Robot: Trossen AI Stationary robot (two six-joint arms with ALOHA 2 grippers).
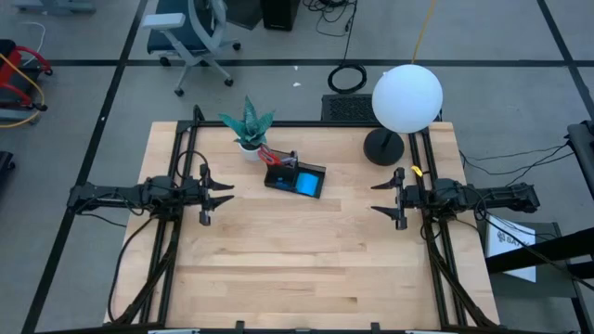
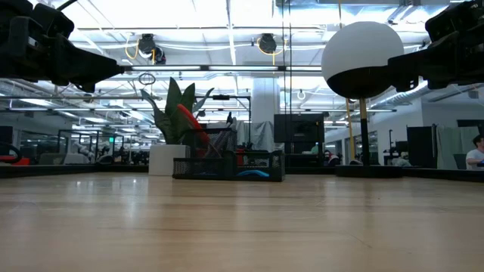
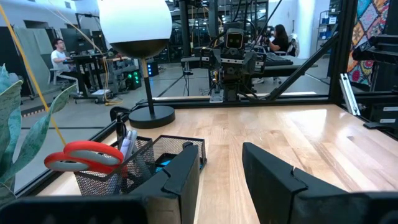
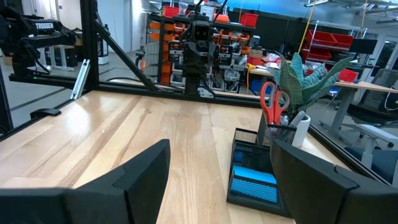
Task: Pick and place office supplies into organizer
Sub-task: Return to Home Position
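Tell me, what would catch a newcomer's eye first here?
A big white globe lamp stands at the far right of the table. Left of it, by a green plant, a black organizer holds red-handled scissors and a blue notepad. The left claw and right claw hang open at opposite sides, facing each other.

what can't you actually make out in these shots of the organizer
Blue clip: not findable; too small in the high view, and the organizer's mesh hides it in the low view.
Scissors blades: sunk inside the back section, every view.
Pens: left wrist view shows only tops; number unclear.
Left gripper and right gripper wait open, apart.
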